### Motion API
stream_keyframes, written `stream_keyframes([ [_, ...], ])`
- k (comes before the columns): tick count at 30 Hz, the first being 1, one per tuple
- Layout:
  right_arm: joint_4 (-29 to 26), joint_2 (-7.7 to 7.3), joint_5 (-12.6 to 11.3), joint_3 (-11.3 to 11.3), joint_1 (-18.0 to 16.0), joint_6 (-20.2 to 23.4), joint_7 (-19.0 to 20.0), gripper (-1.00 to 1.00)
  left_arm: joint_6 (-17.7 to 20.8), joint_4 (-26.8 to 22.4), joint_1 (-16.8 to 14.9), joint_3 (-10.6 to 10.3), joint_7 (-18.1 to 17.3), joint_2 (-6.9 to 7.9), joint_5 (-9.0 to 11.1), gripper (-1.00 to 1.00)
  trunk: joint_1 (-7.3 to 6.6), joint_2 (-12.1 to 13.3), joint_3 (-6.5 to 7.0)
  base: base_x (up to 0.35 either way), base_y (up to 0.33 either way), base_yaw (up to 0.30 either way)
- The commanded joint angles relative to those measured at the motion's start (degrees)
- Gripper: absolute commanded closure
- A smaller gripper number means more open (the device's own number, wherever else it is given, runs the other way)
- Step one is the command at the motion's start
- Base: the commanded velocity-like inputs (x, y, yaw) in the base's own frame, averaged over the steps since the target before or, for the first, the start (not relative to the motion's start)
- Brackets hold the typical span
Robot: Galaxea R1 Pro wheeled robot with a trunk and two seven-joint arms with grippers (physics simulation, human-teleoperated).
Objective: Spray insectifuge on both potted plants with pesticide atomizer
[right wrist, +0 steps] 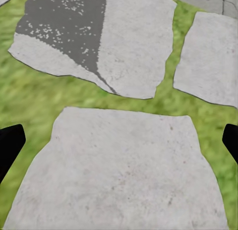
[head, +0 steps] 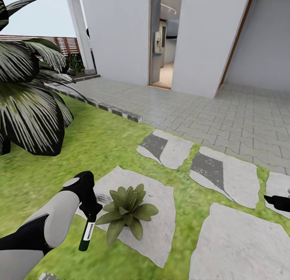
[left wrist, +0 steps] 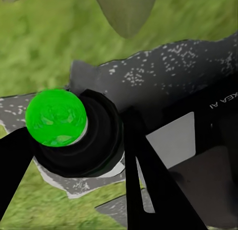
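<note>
The pesticide atomizer (head: 87, 233) is pinched by the left hand (head: 91, 214) at lower left of the head view, its base hanging down just beside the potted plant (head: 127, 209). Mist could be wasted on the stepping stone (head: 161, 199) if the head is misaimed. The right hand (right wrist: 119, 141), fingers spread, hovers over bare stone; open lawn (head: 100, 143) lies around

I count one small potted plant (head: 127, 209), one spray bottle (head: 87, 233), five stepping stones (head: 225, 179), and one big striped-leaf plant (head: 28, 107).
</note>
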Motion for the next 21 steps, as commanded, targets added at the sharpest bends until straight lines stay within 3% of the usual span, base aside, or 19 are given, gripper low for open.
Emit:
stream_keyframes([
  [1, -0.06, 0.0, 0.59, -0.07, -0.06, 0.05, 0.59, -1.0, 0.58, -0.09, -0.02, 0.42, -0.47, -0.06, -0.62, 1.0, -0.24, 0.39, 0.04, 0.0, 0.0, 0.0],
  [12, -0.04, 0.0, 0.59, -0.02, -0.06, 0.05, 0.59, -1.0, 0.57, 0.17, -0.04, 0.42, -0.47, -0.06, -0.67, 1.0, -2.65, 4.81, 0.99, 0.0, 0.0, 0.0],
  [21, -0.06, 0.0, 0.59, -0.07, -0.06, 0.05, 0.59, -1.0, 0.57, 0.17, -0.03, 0.42, -0.41, -0.06, -0.62, 1.0, -2.65, 4.81, 0.15, 0.0, 0.0, 0.0],
])
